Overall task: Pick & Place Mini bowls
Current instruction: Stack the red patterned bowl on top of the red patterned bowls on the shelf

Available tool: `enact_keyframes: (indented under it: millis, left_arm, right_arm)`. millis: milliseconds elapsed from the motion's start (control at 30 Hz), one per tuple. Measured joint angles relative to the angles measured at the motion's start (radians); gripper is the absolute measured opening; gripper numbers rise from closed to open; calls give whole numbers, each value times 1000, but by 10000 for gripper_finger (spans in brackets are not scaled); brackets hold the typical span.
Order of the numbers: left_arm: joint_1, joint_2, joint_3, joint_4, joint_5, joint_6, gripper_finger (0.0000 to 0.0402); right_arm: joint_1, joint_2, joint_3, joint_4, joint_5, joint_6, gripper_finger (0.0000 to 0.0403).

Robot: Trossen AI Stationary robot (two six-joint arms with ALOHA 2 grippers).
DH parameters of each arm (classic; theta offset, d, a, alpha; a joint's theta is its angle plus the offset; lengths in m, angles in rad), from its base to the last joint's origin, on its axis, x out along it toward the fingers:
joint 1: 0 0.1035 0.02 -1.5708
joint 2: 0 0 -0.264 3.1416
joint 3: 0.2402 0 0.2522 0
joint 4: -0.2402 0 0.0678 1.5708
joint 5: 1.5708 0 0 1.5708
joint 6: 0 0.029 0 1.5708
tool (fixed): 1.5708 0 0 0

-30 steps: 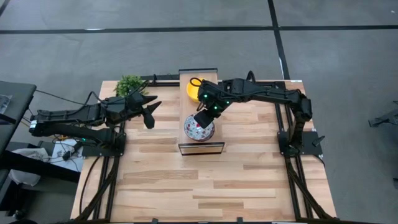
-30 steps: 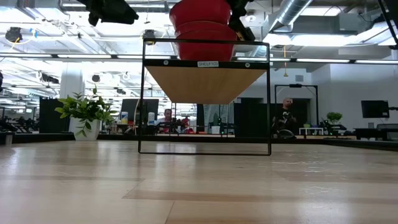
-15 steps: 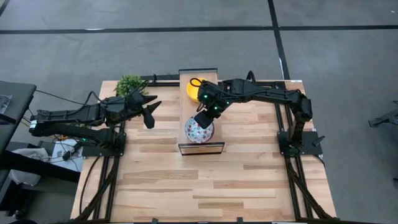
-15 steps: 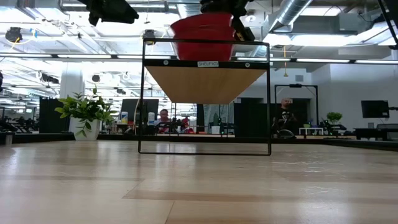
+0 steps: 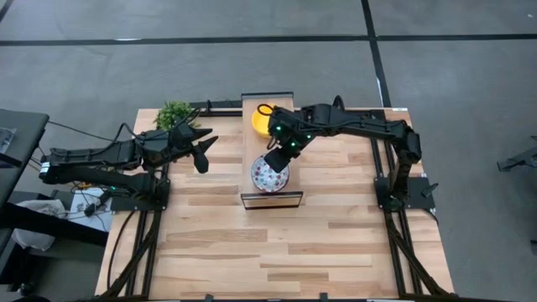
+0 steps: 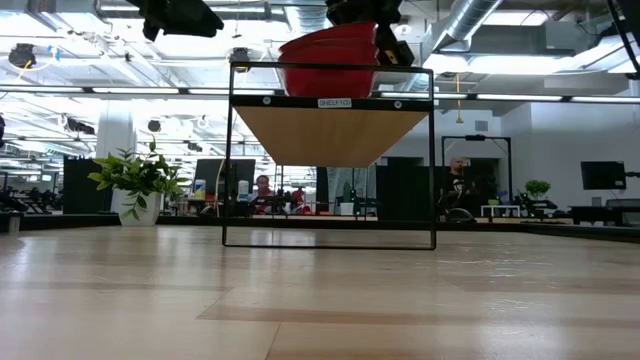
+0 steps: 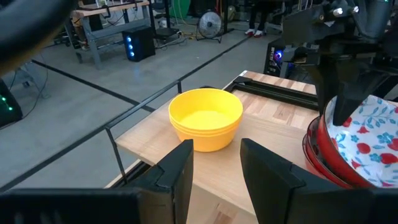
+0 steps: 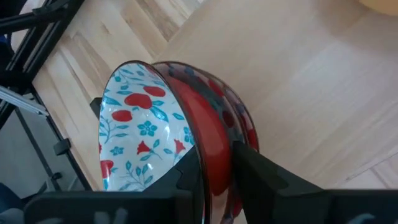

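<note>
Low view is showing a small white label reading "SHELF(C)" (image 6: 335,102) on the front rail of the black metal-framed wooden shelf (image 6: 332,135), with a red-outside bowl stack (image 6: 330,63) tilting on top. High view is placing that shelf in the middle of the light wooden slatted table (image 5: 277,252); on it the white floral-patterned mini bowls with red outsides (image 5: 270,174) are sitting at the near end and the stack of plain glossy yellow mini bowls (image 5: 260,122) at the far end, well apart. The right gripper (image 5: 276,160) is reaching over the floral stack, its 2 fingers straddling the rim of the top floral bowl (image 8: 146,140), which is leaning steeply; the fingers are standing slightly apart, and whether they are pinching the rim I cannot tell. The left gripper (image 5: 203,152) is hovering open and empty beside the shelf, near the small green potted plant (image 5: 175,113).
</note>
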Motion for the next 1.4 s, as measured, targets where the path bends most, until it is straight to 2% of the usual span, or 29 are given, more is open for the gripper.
enact_keyframes:
  millis: [800,1400]
  left_arm:
    - [0,0,0,7,0,4,132]
    - [0,0,0,15,0,8,132]
  right_arm:
    - [5,0,17,-3,-8,-44,69]
    - [3,3,18,12,-19,-58,131]
